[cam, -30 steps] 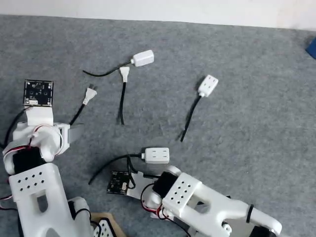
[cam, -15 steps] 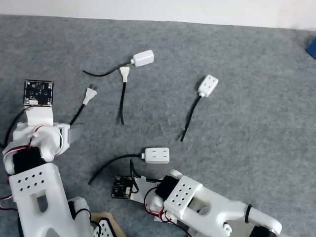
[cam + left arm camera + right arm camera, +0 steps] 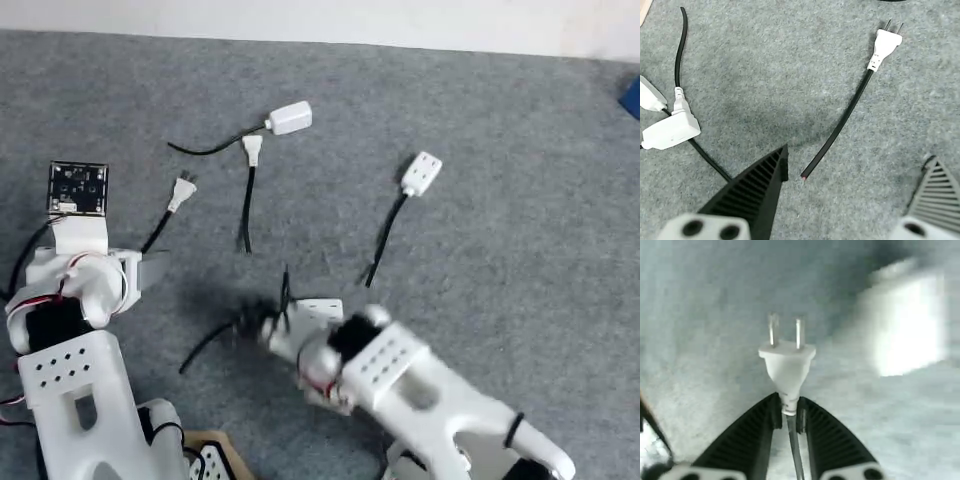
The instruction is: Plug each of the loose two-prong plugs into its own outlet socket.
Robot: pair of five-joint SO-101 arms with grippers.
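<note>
My right gripper [image 3: 787,407] is shut on the neck of a white two-prong plug [image 3: 786,362], prongs pointing away, with a white outlet [image 3: 905,315] blurred just beyond it. In the high view this gripper [image 3: 272,325] sits at the near outlet [image 3: 322,308], partly covering it. My left gripper [image 3: 860,157] is open and holds nothing, low over the cut end of a black cord whose plug [image 3: 887,42] lies ahead. The same plug [image 3: 181,190] lies just beyond the left gripper [image 3: 150,268]. A third plug [image 3: 252,148] lies beside the far outlet [image 3: 290,118]. Another outlet [image 3: 421,172] lies at the right.
Grey carpet covers the table. Short black cords [image 3: 246,210] trail from each plug and outlet. A white outlet block [image 3: 670,131] and a plug [image 3: 681,100] lie off to the side of my left gripper. A blue object [image 3: 631,97] sits at the far right edge.
The right arm has shifted slightly toward the near outlet, closing on its plug and lifting the cord; it now covers part of that outlet. The left arm has not moved.
</note>
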